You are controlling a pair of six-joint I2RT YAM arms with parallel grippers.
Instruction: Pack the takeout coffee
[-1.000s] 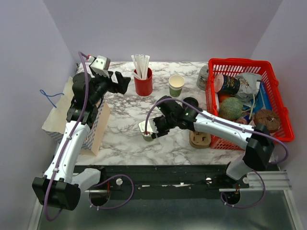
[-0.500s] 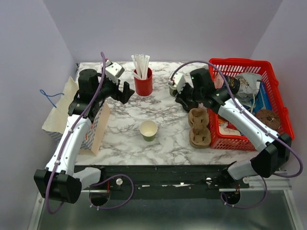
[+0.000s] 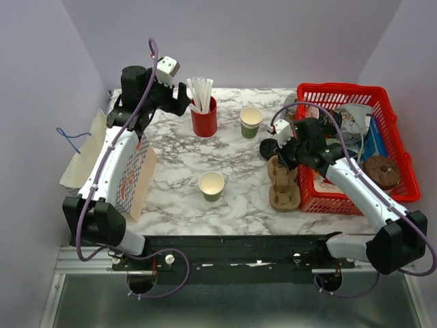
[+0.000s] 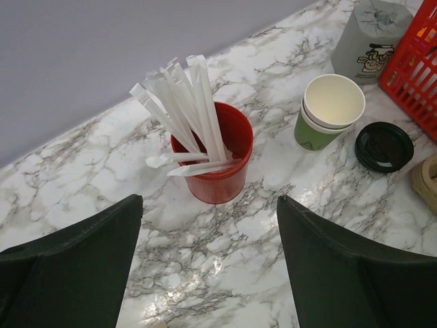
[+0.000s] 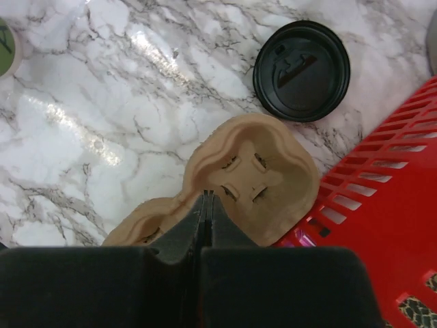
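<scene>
a paper cup stands upright and lidless at mid-table, apart from both arms. its black lid lies flat at its 2 o'clock, just beside the pulp tray. the right gripper, pressed together on nothing, hangs over that tray. the left gripper, spread wide, hovers at 10 o'clock of the red straw cup.

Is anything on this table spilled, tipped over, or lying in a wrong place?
Nothing is spilled or tipped. One thing stands out: the black lid lies flat on the table beside the brown tray, while one cup stands open, apart from it, toward the front.
</scene>
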